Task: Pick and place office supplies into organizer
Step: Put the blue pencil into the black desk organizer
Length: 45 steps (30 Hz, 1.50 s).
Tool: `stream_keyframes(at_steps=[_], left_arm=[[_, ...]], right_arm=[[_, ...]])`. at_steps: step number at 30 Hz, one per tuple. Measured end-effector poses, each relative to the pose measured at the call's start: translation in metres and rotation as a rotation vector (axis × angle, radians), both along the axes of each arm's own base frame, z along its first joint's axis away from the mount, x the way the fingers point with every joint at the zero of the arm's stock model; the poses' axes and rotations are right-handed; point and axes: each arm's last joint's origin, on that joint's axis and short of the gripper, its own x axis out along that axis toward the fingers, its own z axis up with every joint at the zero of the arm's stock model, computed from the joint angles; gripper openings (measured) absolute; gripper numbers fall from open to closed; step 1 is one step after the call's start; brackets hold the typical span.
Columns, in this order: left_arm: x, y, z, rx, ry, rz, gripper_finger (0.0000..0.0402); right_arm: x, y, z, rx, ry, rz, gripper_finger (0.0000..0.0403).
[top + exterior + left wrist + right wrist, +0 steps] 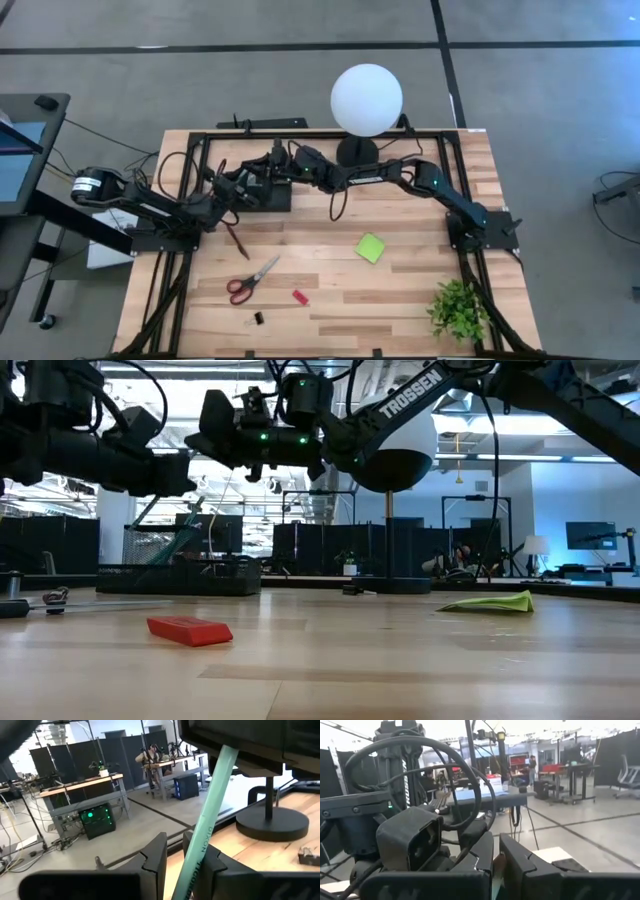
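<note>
A teal pen (pixel 210 815) is between the fingers of my left gripper (pixel 176 851), which is shut on it. This gripper is over the table's far left (pixel 243 186), beside the black organizer (pixel 272 197). My right gripper (pixel 496 847) is shut and reaches in from the right, facing the left one just above the organizer (pixel 274 162). On the wood lie a brown pen (pixel 237 240), red-handled scissors (pixel 252 280), a red piece (pixel 300 297), a black clip (pixel 258 318) and a lime-green sticky pad (pixel 371 247). My left gripper pinches the teal pen's shaft (pixel 196 855) between its two fingers, which lie across it and point level. The pen slants upward away from the fingers. Its upper end (pixel 231 752) goes behind my right gripper's dark body and its lower end is hidden. Whether my right gripper touches the pen, I cannot tell.
A white globe lamp (pixel 366 98) on a round black base (pixel 357 150) stands at the far edge, right of the organizer. A small green plant (pixel 458 306) sits at the near right corner. Black frame rails (pixel 170 270) run along the table's sides.
</note>
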Motion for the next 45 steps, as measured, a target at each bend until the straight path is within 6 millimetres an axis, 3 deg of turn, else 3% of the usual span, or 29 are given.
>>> stream_keyframes(at_steps=[22,35,45], left_arm=[[-0.001,0.003,0.01,0.036,-0.063,0.011,0.006],[-0.001,0.017,0.012,-0.023,-0.195,0.021,0.0174],[0.002,0.015,0.017,0.01,-0.169,0.026,0.0186]], right_arm=[[-0.003,-0.006,0.01,-0.078,-0.076,-0.025,0.001],[-0.007,-0.027,0.007,-0.054,-0.043,-0.07,0.001],[-0.006,-0.024,0.003,-0.037,-0.034,-0.046,0.001]])
